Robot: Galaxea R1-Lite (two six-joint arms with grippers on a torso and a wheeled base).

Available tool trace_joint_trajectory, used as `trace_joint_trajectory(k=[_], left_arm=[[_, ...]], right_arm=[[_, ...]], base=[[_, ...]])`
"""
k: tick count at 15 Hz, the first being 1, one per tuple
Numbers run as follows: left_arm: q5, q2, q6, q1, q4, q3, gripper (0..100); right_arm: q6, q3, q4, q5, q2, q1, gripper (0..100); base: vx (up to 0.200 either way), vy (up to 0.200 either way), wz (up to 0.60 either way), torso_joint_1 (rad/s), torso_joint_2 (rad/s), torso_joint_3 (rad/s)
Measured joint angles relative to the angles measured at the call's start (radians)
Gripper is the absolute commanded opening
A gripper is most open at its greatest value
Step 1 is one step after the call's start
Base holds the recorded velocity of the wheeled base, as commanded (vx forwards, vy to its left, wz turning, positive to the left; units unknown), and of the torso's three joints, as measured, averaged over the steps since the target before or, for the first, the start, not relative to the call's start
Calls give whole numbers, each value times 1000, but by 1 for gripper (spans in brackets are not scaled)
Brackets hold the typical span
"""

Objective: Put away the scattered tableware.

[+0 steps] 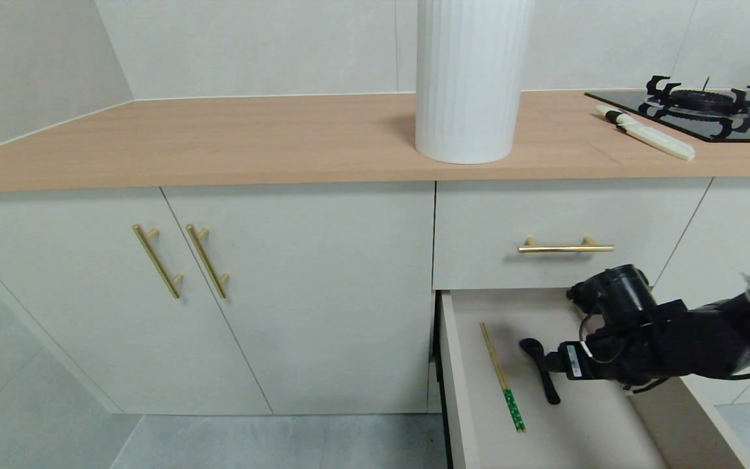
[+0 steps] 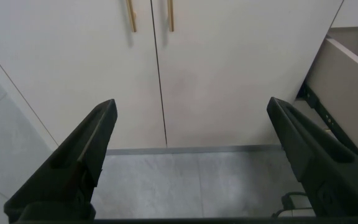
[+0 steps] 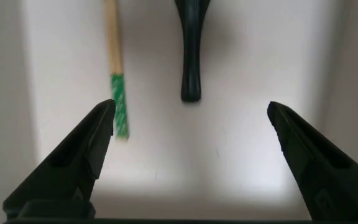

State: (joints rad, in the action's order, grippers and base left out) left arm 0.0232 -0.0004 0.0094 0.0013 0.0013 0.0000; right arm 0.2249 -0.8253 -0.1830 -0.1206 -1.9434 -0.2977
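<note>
The head view looks at a wooden worktop (image 1: pixel 219 140) with pale cupboards under it. At about 5 o'clock in that view, a drawer (image 1: pixel 456 365) stands pulled out. Two things lie flat on its floor: a pair of chopsticks (image 1: pixel 502 376) and a black spoon (image 1: pixel 542 374). The chopsticks are at 9 o'clock from the spoon, near it but apart. Their green ends point to 5 o'clock. The spoon has its bowl at the 12 o'clock end.

The right hand (image 1: pixel 554 360) is at 3 o'clock from the spoon, low over the drawer and just beside it. From here I cannot tell if they touch. A small white sticker (image 1: pixel 573 360) sits on that hand, and its print is too small to read.

The right wrist view makes the hand's state plain. It is wide open and holds nothing, with its two fingers (image 3: pixel 73 162) far apart. Past them lie the end of the spoon's handle and the green chopstick ends.

The left wrist view shows the left hand (image 2: pixel 191 162), also wide open and holding nothing. It hangs above the grey floor (image 2: pixel 191 180) in front of two cupboard doors (image 2: pixel 229 68) with gold handles.

On the worktop, a tall white jar (image 1: pixel 469 78) stands at 12 o'clock. A stove (image 1: pixel 707 107) is at 2 o'clock, with a long white tool (image 1: pixel 648 133) just beside it.
</note>
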Motion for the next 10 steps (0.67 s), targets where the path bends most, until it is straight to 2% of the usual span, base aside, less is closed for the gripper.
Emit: trace_joint_trajectory(k=[4,7,10], left_arm=[[0,0,0,0,0,0,100],[0,0,2,0,0,0,100],[0,0,1,0,0,0,100]], right_arm=[[1,60,113,0,236,-36,100],[0,53,251,-2,377,-88,100],[-4,32,316,-6,457,-100,100]], base=[[0,0,0,0,0,0],[0,0,0,0,0,0],[0,0,0,0,0,0]])
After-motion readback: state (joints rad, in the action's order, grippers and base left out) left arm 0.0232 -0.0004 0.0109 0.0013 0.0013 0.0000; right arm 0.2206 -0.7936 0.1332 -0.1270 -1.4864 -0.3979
